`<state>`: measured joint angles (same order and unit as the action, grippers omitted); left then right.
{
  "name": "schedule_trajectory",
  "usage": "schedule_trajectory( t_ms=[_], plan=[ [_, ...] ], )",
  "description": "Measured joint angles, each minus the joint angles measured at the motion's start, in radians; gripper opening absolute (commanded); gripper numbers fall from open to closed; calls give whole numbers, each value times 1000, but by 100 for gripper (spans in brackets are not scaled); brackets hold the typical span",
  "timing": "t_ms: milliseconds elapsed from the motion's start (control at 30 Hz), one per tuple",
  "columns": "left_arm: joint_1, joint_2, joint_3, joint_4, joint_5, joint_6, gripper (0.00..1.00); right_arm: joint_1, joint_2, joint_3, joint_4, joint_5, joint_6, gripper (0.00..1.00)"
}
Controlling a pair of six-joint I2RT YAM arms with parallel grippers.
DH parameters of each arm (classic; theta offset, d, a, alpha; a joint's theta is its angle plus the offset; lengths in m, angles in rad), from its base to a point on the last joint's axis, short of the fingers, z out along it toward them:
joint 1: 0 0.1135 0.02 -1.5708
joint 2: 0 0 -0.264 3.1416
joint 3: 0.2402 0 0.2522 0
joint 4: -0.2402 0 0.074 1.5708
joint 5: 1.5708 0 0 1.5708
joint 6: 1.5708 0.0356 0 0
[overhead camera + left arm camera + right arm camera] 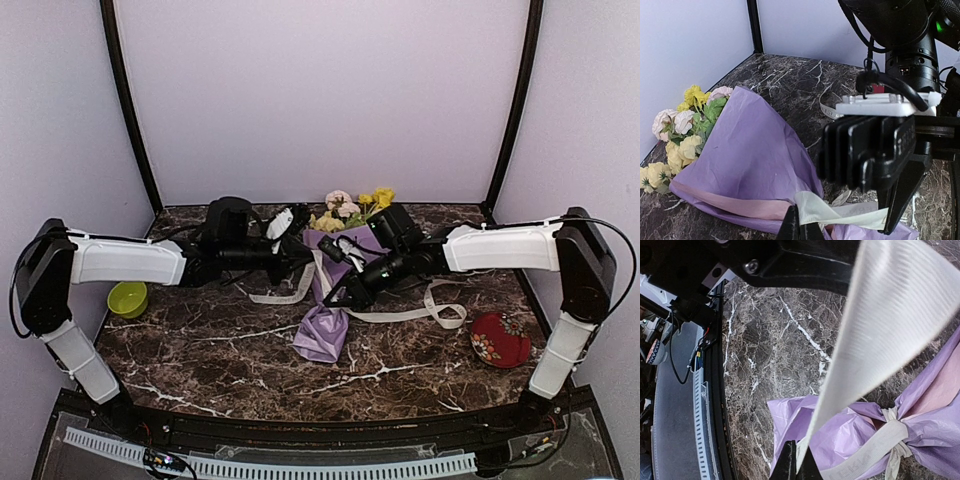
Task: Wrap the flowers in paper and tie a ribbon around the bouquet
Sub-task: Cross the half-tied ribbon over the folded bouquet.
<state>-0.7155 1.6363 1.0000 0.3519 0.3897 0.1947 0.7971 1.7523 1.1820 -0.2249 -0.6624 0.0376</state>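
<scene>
Cream fabric, flat and limp: the ribbon [890, 315] looks nearly weightless. Expect it to twist, and to slip out of any loose pinch. Take it flat across its width, close to where it crosses itself, so your pull goes into the tie rather than into slack.

It is banded round the narrow waist of the lilac paper [755, 155], which is thin and crinkled. You would probably crush or tear the paper if you tugged hard. The flowers [682, 145] poke out of the wide end and look easily bruised, so keep clear of them.

The bouquet [335, 280] lies on its side in the middle of the marble worktop [200, 350], blooms toward the far wall.

Your right end effector [796, 462] is closed on one tail of the ribbon, which runs up taut past the camera, with the waist band just beside it. Your left end effector [800, 230] is closed too, apparently pinching the same tail well above the paper.
</scene>
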Motion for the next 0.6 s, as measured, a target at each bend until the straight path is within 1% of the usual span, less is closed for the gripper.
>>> schedule_trajectory(
  t_ms=[100,200,233,300,333,367,433,533,600],
  plan=[
    [0,26,62,-58,3,3,0,-1,0,5,4,-33,-12,0],
    [12,94,119,-107,14,-2,12,-5,0,6,11,-63,-21,0],
    [16,121,134,-123,18,-7,19,-6,0,6,8,-76,-25,0],
    [25,179,159,-147,20,-20,38,-6,1,8,-2,-95,-31,0],
    [29,209,169,-161,18,-42,46,-6,2,11,-9,-104,-34,0],
    [30,225,172,-171,16,-40,50,-6,5,14,-9,-109,-35,0],
    [35,249,171,-189,-13,-68,54,-6,8,16,-9,-119,-35,0],
    [36,241,154,-181,-55,-87,57,-6,11,17,-7,-126,-27,0],
    [40,203,89,-134,-66,-87,58,-10,12,17,1,-127,-16,0]
  ],
)
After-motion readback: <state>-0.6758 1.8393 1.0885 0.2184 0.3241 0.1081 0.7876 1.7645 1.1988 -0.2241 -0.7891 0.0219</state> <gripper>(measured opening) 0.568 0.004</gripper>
